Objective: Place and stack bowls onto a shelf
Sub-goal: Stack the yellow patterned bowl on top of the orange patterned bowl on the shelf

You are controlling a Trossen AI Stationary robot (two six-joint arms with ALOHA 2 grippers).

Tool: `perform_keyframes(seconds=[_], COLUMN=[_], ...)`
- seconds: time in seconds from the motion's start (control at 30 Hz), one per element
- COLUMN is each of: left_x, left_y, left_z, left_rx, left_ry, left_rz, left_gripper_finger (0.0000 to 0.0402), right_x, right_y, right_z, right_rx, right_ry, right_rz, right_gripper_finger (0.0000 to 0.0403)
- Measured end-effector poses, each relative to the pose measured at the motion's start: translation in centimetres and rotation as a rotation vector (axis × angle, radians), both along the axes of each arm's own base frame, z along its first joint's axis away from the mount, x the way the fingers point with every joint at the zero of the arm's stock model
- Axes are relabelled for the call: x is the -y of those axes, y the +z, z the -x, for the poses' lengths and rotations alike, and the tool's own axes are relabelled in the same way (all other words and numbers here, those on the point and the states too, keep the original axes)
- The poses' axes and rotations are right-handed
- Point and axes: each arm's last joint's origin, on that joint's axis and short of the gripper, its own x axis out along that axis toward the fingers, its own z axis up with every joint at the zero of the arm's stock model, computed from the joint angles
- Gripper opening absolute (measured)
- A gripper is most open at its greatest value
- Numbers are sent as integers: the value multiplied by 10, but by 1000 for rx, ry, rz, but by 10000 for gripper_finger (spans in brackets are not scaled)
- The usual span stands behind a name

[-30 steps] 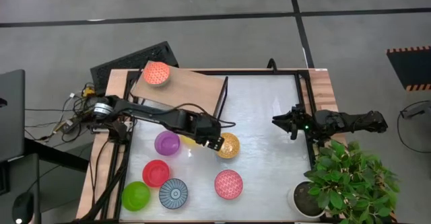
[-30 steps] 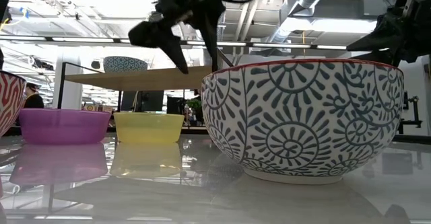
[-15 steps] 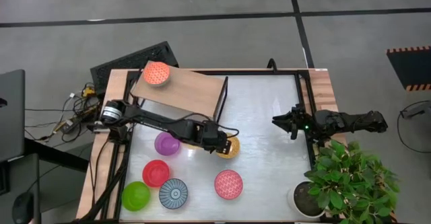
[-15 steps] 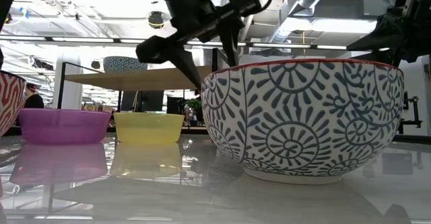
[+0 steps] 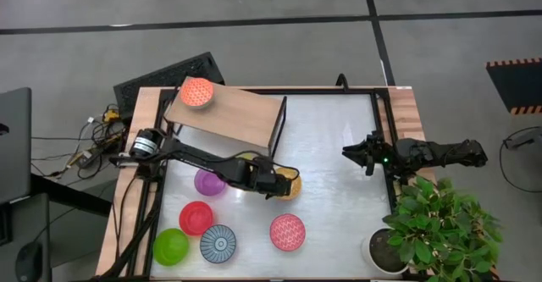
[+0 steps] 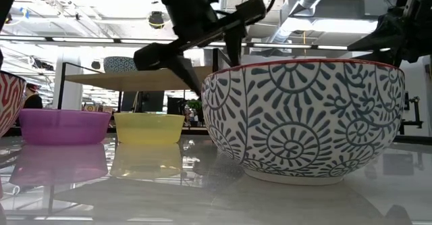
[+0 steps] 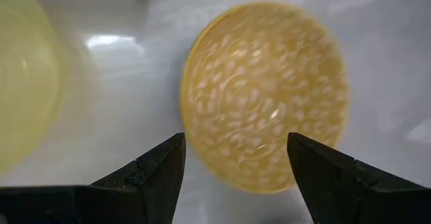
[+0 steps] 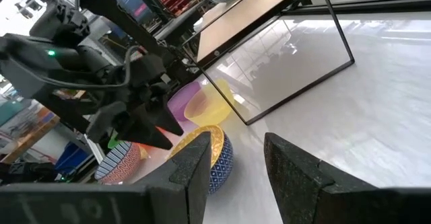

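A gold-orange patterned bowl stands on its base mid-table. My left gripper hangs open just above it, slanting down, one finger on either side of the rim's near part without touching it. To its left are the yellow bowl, partly under the arm, and the purple bowl. The red, green, blue-grey and pink-red bowls stand near the front edge. An orange-red patterned bowl sits on the wooden shelf. My right gripper waits open at the right edge.
A potted plant fills the table's front right corner. The shelf's dark end panel stands just beyond the gold-orange bowl. Bare tabletop lies between the bowls and the right arm. In the low view a large blue-patterned bowl blocks much of the scene.
My left gripper has sunk toward the gold-orange bowl, drifting slightly toward the near edge, and has rolled about its own axis. Its fingers have stayed open. No bowl has moved.
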Motion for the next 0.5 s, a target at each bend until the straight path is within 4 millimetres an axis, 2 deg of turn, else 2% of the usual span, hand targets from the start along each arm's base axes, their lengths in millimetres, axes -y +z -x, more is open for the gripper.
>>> perform_keyframes(seconds=[0.13,0.33,0.5], left_x=[2,7,8], left_y=[-2,-20,-25], left_z=[1,-6,-9], left_rx=[5,-16,-14], left_ry=[47,30,16], left_rz=[-25,-4,14], left_gripper_finger=[243,226,224], right_x=[0,0,0], right_y=[0,0,-1], right_z=[0,0,0], right_rx=[1,0,-6], right_ry=[0,0,-1], right_rz=[0,1,2], right_gripper_finger=[164,164,164])
